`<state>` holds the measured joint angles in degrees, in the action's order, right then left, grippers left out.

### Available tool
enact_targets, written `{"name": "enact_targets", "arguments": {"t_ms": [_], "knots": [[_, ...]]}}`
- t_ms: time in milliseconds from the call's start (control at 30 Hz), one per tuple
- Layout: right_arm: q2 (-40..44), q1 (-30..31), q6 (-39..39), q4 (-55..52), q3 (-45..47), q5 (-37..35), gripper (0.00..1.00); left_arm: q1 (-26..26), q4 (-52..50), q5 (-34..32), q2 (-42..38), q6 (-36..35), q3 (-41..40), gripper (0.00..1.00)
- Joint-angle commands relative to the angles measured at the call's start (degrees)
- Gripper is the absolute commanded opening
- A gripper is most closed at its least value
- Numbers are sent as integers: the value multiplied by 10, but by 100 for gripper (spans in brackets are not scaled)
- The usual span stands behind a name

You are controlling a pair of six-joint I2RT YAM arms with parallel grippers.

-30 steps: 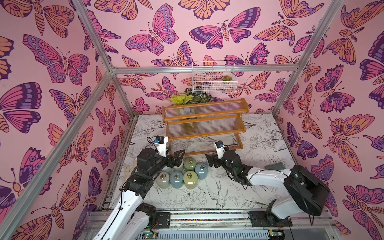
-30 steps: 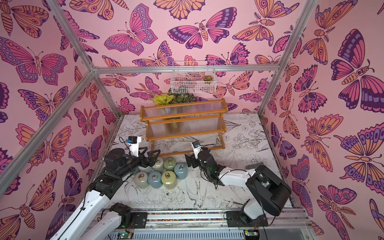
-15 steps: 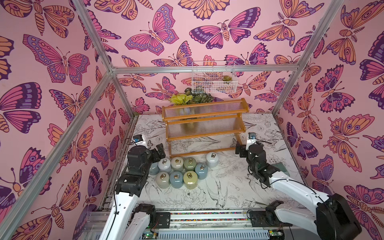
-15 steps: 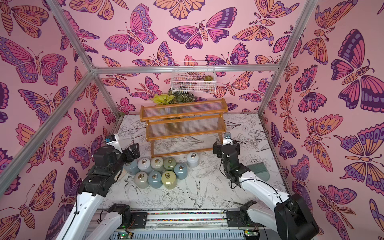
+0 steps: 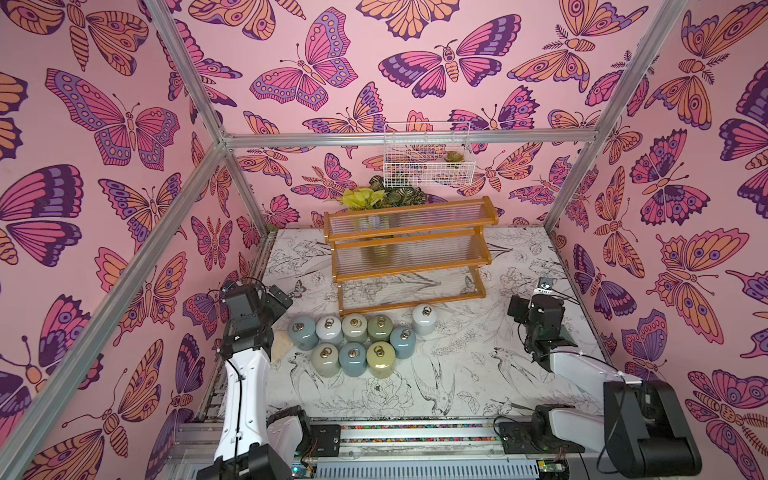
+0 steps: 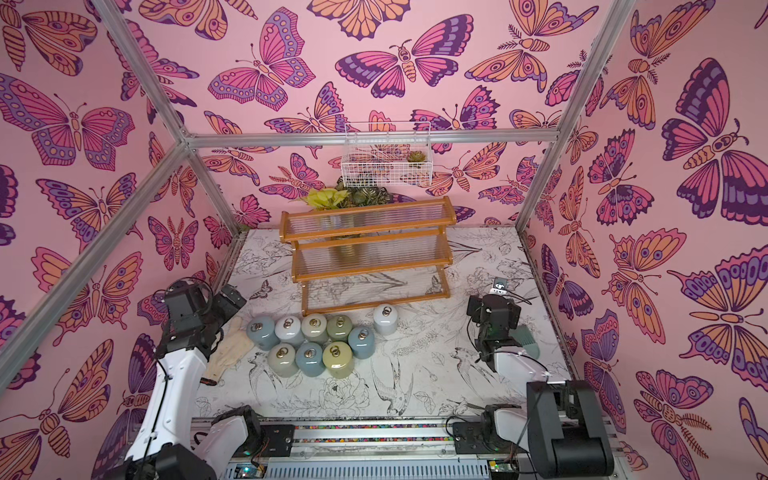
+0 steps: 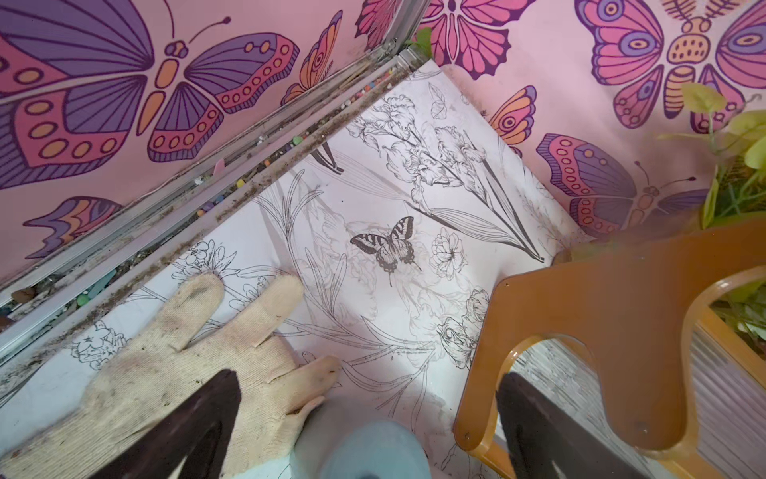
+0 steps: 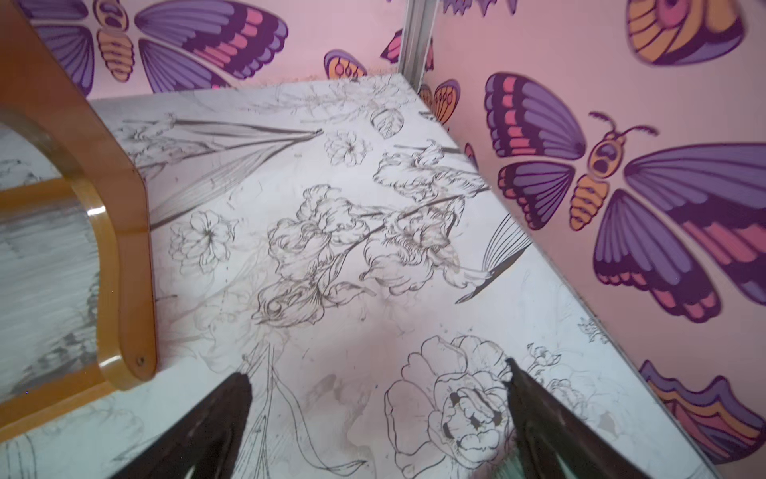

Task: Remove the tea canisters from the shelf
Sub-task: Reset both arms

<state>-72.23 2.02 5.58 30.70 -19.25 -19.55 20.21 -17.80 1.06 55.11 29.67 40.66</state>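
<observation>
The shelf (image 5: 405, 249) (image 6: 368, 249) stands at the back middle, and all three of its tiers are bare. Several tea canisters (image 5: 353, 345) (image 6: 309, 343) stand on the table in two rows just in front of it. A white one (image 5: 424, 319) stands slightly apart on the right. My left gripper (image 5: 280, 296) (image 7: 369, 379) is open near the left wall, with a blue-grey canister (image 7: 369, 448) below its jaws and not touching them. My right gripper (image 5: 517, 309) (image 8: 377, 373) is open over bare table near the right wall.
A cream work glove (image 6: 226, 355) (image 7: 186, 352) lies flat beside the left arm. A green object (image 6: 525, 336) lies by the right arm. A white wire basket (image 5: 428, 162) hangs on the back wall above a plant (image 5: 374, 195). The shelf's wooden side panels (image 7: 601, 331) (image 8: 103, 207) are clear of both grippers.
Both arms have drawn back from the canister group to the side walls. The white canister now stands uncovered where my right gripper was.
</observation>
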Motion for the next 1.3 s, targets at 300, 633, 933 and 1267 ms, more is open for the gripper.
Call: {"name": "enact_targets", "arguments": {"t_ms": [300,633,933,1267], "knots": [[-152,-2,-47,283,15,146,99,28,199,-17,14,-90,-67,100],[-141,-1,-25,174,-31,99,99,28,544,35,19,-151,-252,100],[-140,-2,-25,170,-32,99,99,-23,659,70,83,-143,-330,100],[-141,-3,-24,169,-33,100,99,-73,873,89,281,-189,-323,100]]}}
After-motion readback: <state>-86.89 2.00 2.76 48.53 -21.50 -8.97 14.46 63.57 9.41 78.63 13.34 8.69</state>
